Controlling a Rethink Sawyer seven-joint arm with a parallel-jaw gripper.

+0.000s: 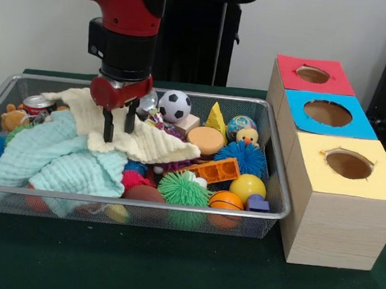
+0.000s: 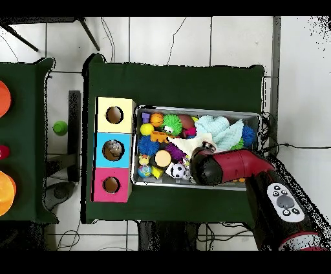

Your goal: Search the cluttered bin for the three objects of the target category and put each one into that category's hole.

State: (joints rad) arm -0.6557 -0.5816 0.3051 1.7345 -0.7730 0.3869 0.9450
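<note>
The bin (image 1: 141, 204) is a wide silver mesh basket full of toys; it also shows in the overhead view (image 2: 255, 117). My gripper (image 1: 119, 124) is open and empty, its fingers (image 1: 107, 130) pointing down just above a cream cloth (image 1: 139, 143) in the bin's back left part. The hole (image 1: 327, 113) is the round cutout in the blue-topped box, right of the bin; in the overhead view (image 2: 112, 150) something dull shows inside it. A soccer ball (image 1: 174, 105), a yellow ball (image 1: 247, 186) and a small basketball (image 1: 227, 200) lie uncovered. In the overhead view my arm reaches over the bin.
A mint cloth (image 1: 58, 157) covers the bin's left. Green (image 1: 184, 188) and blue (image 1: 249, 158) spiky balls, an orange brick (image 1: 216, 170), a yellow wedge (image 1: 216, 117), a peach disc (image 1: 206, 140) and a can (image 1: 35, 104) crowd it. Red-topped (image 1: 289, 66) and yellow-topped (image 1: 384, 180) boxes flank the blue one.
</note>
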